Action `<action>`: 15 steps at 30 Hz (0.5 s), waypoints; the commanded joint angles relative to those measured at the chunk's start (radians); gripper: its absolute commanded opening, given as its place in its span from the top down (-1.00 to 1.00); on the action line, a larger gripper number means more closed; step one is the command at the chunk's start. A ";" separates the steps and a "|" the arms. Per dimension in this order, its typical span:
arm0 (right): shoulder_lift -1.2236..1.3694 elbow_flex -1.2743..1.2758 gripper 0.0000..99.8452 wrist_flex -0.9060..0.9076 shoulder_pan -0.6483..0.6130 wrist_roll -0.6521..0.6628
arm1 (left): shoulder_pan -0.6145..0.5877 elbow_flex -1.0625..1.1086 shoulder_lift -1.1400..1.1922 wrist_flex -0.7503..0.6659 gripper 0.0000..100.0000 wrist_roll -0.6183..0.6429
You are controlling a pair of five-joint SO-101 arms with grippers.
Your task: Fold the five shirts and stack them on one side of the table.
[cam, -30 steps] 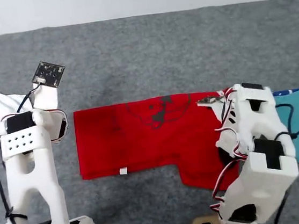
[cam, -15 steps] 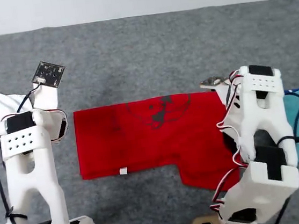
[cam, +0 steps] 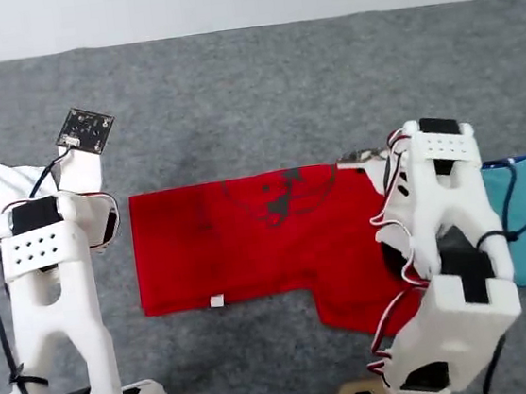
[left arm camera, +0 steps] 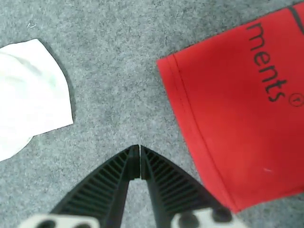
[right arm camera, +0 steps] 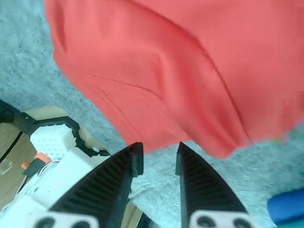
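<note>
Red shirt (cam: 240,247) on grey carpeted table (cam: 232,96)

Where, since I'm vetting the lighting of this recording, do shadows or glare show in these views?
High view: soft, even light, with only a faint shadow on the grey table above the red shirt and no glare. Left wrist view: the white shirt is bright but not blown out, and there is no hard shadow under the left gripper. Right wrist view: shallow shadows run along the red shirt's folds.
</note>
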 commanded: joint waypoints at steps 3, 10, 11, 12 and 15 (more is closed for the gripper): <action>0.084 -0.008 0.73 -0.056 -0.010 -0.015 | 0.009 -0.005 -0.037 -0.023 0.97 -0.003; 0.196 -0.008 0.73 -0.139 -0.007 -0.025 | 0.009 -0.005 -0.037 -0.023 0.97 -0.005; 0.208 -0.008 0.73 -0.148 -0.007 -0.038 | 0.008 -0.005 -0.037 -0.023 0.97 -0.005; 0.222 -0.008 0.73 -0.160 -0.007 -0.048 | 0.008 -0.005 -0.037 -0.023 0.97 -0.005; 0.242 -0.011 0.73 -0.173 -0.008 -0.054 | 0.008 -0.005 -0.037 -0.023 0.97 -0.006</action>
